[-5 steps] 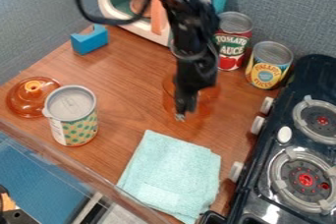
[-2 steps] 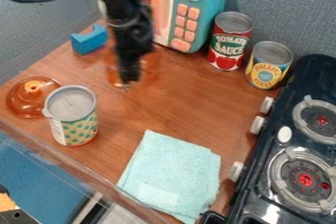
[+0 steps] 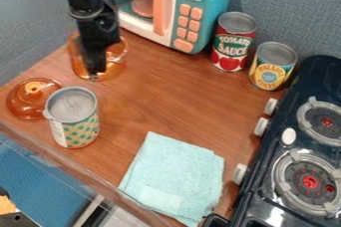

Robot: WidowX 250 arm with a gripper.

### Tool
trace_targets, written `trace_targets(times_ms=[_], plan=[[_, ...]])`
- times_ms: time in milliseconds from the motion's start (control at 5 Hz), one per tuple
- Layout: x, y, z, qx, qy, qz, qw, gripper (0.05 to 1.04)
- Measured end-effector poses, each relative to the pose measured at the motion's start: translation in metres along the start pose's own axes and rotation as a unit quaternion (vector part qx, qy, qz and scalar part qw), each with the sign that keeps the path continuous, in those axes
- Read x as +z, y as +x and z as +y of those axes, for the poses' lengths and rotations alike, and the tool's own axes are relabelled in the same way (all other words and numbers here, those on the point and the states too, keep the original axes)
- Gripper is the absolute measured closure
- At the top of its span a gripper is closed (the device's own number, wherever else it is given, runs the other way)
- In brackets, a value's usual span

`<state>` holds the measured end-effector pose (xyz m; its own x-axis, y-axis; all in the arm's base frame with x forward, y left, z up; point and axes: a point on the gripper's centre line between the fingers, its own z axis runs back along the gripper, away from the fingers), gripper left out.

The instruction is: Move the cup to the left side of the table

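The black gripper (image 3: 96,73) hangs down at the upper left of the table and is shut on the transparent amber cup (image 3: 116,57). The arm and gripper cover the cup's middle, while its amber sides show to the left and right of them. Whether the cup's base touches the wooden table (image 3: 180,96) cannot be told.
An amber lid (image 3: 32,97) and a dotted can (image 3: 75,121) stand below left of the cup. The toy microwave (image 3: 193,19) is at the back, with two cans (image 3: 233,47) beside it. A cloth (image 3: 174,176) lies in front, left of the stove (image 3: 293,156).
The gripper and cup have moved together from the table's middle to its upper left. The microwave's front has come into view, and the blue block is now hidden behind them.
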<state>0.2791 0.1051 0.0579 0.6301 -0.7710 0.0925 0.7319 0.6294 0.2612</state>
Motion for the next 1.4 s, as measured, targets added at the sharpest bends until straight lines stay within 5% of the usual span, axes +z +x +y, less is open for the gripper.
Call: trace_targets(times_ms=[600,1200,1400], plan=[[-0.038,-0.03,0.009,0.032,-0.016,0.053,0.998,1.02],[-0.052,-0.02,0.017,0.033,-0.002,0.051,0.9982,0.995],[-0.053,-0.021,0.014,0.032,-0.017,0.037,0.9986,0.832]])
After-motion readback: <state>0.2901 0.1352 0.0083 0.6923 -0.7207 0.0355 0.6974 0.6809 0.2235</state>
